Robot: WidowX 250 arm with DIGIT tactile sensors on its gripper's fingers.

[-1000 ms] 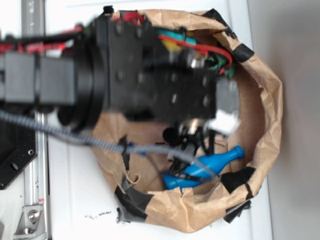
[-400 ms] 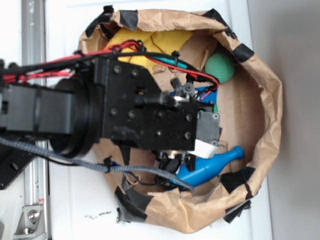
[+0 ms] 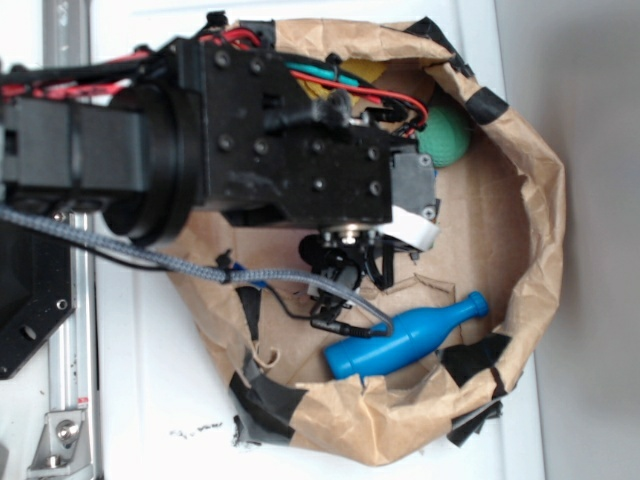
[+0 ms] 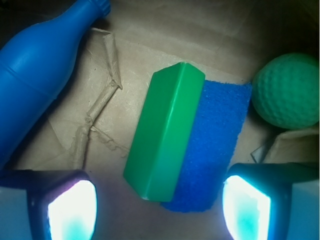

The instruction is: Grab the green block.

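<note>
1. The green block (image 4: 167, 131) lies on the brown paper floor of the bag (image 3: 530, 200), with its right long side against the blue block (image 4: 212, 145); it seems to rest partly on that block.
2. From the green block, the green ball (image 4: 288, 90) is to the upper right and the blue bottle (image 4: 42, 65) to the upper left.
3. The block's long axis runs from the lower left to the upper right, nearly at right angles to the line between the fingers.
4. The gripper (image 4: 160, 207) is wide open and holds nothing; one fingertip (image 4: 72, 207) stands on each side of the block's near end, not touching it.
5. I judge that a small turn of the wrist and a descent are needed before closing.
</note>
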